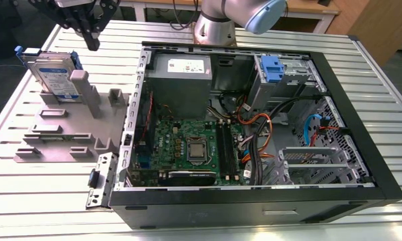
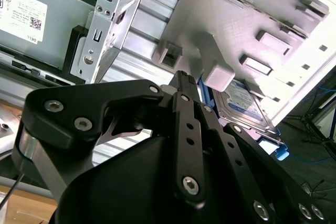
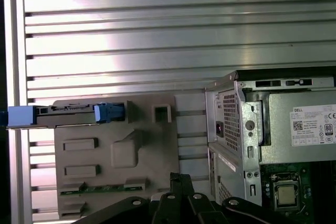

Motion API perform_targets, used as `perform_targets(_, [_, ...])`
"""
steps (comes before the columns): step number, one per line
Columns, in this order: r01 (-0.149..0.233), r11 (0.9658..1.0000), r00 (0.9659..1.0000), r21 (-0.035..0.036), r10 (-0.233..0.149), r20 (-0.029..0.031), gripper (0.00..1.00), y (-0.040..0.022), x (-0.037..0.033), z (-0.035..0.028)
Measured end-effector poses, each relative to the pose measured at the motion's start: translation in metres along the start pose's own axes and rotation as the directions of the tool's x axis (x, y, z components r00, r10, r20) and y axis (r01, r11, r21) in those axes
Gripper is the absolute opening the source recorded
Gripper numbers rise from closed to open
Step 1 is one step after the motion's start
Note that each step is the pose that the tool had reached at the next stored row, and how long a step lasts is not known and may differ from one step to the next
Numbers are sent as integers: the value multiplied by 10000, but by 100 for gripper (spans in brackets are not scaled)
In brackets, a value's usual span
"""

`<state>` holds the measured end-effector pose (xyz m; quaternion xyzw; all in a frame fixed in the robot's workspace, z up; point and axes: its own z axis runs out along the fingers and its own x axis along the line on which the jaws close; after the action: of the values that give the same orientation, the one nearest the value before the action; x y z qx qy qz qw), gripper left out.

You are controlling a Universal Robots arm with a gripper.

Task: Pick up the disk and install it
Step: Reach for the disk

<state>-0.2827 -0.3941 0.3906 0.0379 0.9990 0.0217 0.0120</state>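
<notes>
The disk [image 1: 56,75] stands on edge in a slot of the grey holder [image 1: 67,131], over at the exterior view's left, label facing out. Its blue frame [image 1: 18,49] pokes past the top corners. I judge it a dense, rigid slab of metal: heavy for its size, slick on the flat faces and no friend of knocks. So the hold belongs across the two broad faces near the free upper edge, clear of the plastic frame, which looks the weaker part. In the first wrist view I see it edge-on [image 3: 68,109], slim enough to span. My gripper [image 1: 92,44] hovers above it, off toward the exterior view's right, jaws closed on nothing. The holder sits on the slatted table [image 1: 40,201], just beside the open case [image 1: 255,206].
</notes>
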Motion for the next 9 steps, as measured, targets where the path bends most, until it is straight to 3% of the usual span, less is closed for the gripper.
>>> perform_targets(9, [1, 10000, 10000, 0, -1, 0, 11, 0, 18, 0])
